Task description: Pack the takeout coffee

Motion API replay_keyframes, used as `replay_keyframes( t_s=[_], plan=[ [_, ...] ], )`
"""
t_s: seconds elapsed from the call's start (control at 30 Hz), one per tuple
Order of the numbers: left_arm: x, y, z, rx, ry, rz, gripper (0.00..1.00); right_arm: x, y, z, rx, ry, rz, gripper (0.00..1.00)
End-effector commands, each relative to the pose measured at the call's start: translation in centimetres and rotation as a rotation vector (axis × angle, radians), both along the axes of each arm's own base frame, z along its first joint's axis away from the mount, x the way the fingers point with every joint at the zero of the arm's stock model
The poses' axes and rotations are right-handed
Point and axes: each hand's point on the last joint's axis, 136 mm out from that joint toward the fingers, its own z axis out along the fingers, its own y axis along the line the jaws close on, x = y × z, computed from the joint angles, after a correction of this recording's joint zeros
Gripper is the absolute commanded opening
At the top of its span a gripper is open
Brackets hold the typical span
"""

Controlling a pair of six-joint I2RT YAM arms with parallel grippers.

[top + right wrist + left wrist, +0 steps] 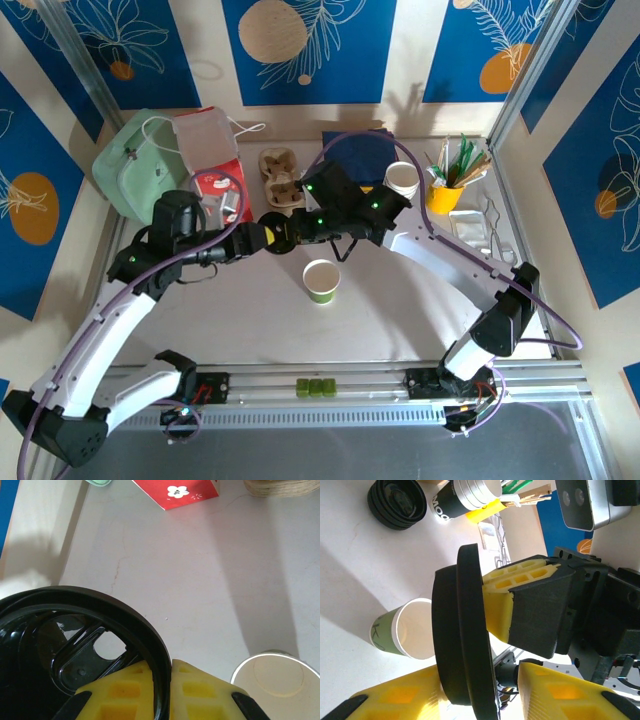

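Roughly in the middle of the worktop (400, 310), the green cup (320, 281) stands upright and open-topped, its white inside showing, apart from both arms. Behind it and a little to its left, the two grippers meet around the black lid (276, 236), which is held clear of the worktop.

The right gripper (292, 230) has its fingers (200, 692) pinching the lid's rim. In the right wrist view one yellow pad sits inside the rim and one outside, and the cup's mouth shows at the lower right corner.

The left gripper (262, 238) comes in from the opposite side. In the left wrist view its fingers (395, 700) are spread to either side of the lid, which stands edge-on between them. One pad lies close against the lid's face. A narrow gap shows between the lid and the other pad, so these fingers are not pinching it. The cup stands off to one side of the lid, not beneath it.

Along the far edge stand a stack of white cups (403, 180) with a dark base, a yellow holder (445, 197) of utensils, a cardboard cup carrier (280, 178), a red box (218, 185) and a green bag (140, 165). Loose black lids (397, 502) lie just beside the cup stack.
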Motion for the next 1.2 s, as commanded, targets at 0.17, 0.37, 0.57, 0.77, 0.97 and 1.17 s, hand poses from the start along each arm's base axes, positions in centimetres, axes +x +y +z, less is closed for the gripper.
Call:
replay_keyframes(
  t_s=[0.17,0.37,0.57,0.77,0.97,1.17],
  plan=[
    [0.2,0.1,0.7,-0.019,-0.047,0.02,0.38,-1.7,-0.1,1.8,0.059,-0.003,0.027,0.12],
    [0.3,0.0,1.1,-0.043,-0.054,0.027,0.29,-2.2,0.0,1.8,0.066,0.001,0.033,0.13],
    [0.2,0.0,1.1,-0.06,-0.053,0.031,0.21,-2.4,0.0,2.1,0.074,-0.012,0.041,0.14],
    [0.0,0.4,1.1,-0.056,-0.053,0.046,0.12,-2.5,-0.3,3.2,0.105,-0.067,0.063,0.23],
    [-0.4,0.8,1.5,-0.044,-0.052,0.058,0.12,-2.6,-1.7,5.2,0.112,-0.195,0.085,0.39],
    [-1.1,1.9,1.0,-0.005,0.01,0.102,0.13,-3.4,-2.9,7.3,0.146,-0.441,0.207,0.51]
  ],
)
